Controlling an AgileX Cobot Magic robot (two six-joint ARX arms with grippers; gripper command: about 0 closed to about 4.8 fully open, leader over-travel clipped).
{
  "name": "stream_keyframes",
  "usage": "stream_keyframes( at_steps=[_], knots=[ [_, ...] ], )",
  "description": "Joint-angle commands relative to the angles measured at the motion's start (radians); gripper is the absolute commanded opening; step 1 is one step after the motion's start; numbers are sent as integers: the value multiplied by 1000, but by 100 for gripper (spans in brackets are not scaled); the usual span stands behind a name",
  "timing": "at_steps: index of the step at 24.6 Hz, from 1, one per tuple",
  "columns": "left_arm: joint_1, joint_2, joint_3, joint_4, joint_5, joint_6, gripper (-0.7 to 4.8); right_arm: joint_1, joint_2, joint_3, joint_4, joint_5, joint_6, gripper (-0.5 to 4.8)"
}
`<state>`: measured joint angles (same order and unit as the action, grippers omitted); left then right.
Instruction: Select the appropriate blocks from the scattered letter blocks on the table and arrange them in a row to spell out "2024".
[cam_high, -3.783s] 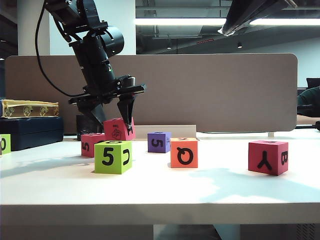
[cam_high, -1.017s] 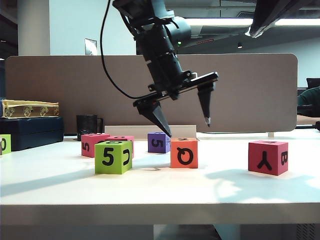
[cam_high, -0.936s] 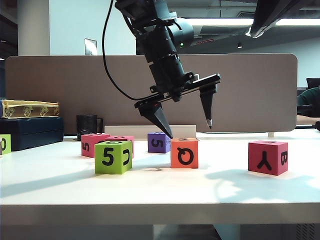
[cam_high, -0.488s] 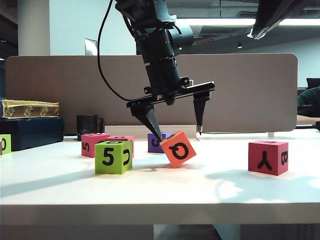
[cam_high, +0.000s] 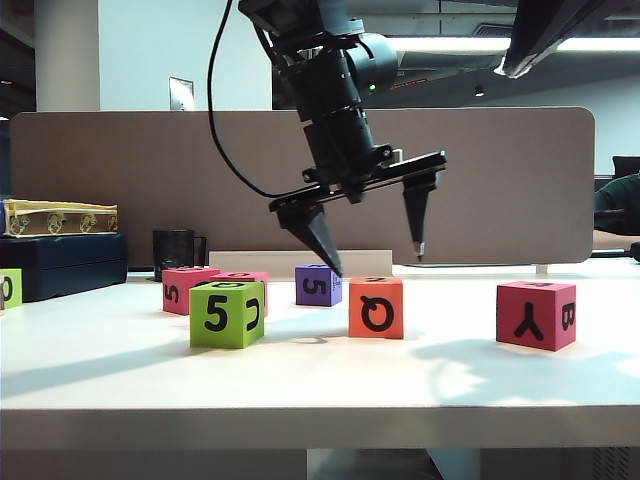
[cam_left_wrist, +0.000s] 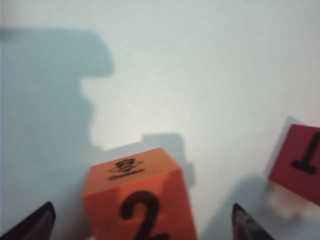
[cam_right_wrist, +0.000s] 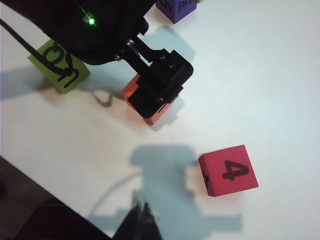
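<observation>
Left gripper (cam_high: 372, 258) hovers, fingers spread, over the orange foam cube (cam_high: 376, 307) mid-tabletop (cam_high: 320, 385); right gripper (cam_right_wrist: 141, 220) aloft, fingers clenched empty

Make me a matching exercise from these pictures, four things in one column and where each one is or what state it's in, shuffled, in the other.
Things:
1. orange block
2. left hand
3. right hand
4. lime-green block

Descriptions:
A. shut, holding nothing, high over the table
B. nearest the front edge, a 5 facing the exterior camera
C. flat on the table, Q facing the exterior camera
D. open, fingers apart just above the orange block

Pairs: 1-C, 2-D, 3-A, 4-B
</observation>
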<state>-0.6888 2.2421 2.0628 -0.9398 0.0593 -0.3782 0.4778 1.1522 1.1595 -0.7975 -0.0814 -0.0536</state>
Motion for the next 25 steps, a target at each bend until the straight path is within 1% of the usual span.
stream_keyframes(
  at_steps=[1,8,11,17,18,19,20,25],
  knots=[
    [-3,-11,14,-6,-22,12,466,1,-5,4,17,-6,-3,-4],
    [-9,-15,10,-43,-17,0,465,1,-5,4,17,-6,-3,-4],
    [-19,-11,-2,-37,-19,-16,457,1,-5,4,17,-7,-3,-4],
    [-32,7,-2,-14,-19,-19,455,1,-5,4,17,-6,-3,-4],
    [-32,15,-2,-6,-19,-19,416,1,-5,4,17,-6,-3,-4],
    [-33,22,-2,-4,-24,-19,355,1,-5,4,16,-7,-3,-4],
    [-34,22,-2,-2,-26,-19,346,1,-5,4,16,-7,-3,-4],
    [-32,27,-2,7,-40,-19,340,1,-5,4,16,-6,-3,-4]
  ],
)
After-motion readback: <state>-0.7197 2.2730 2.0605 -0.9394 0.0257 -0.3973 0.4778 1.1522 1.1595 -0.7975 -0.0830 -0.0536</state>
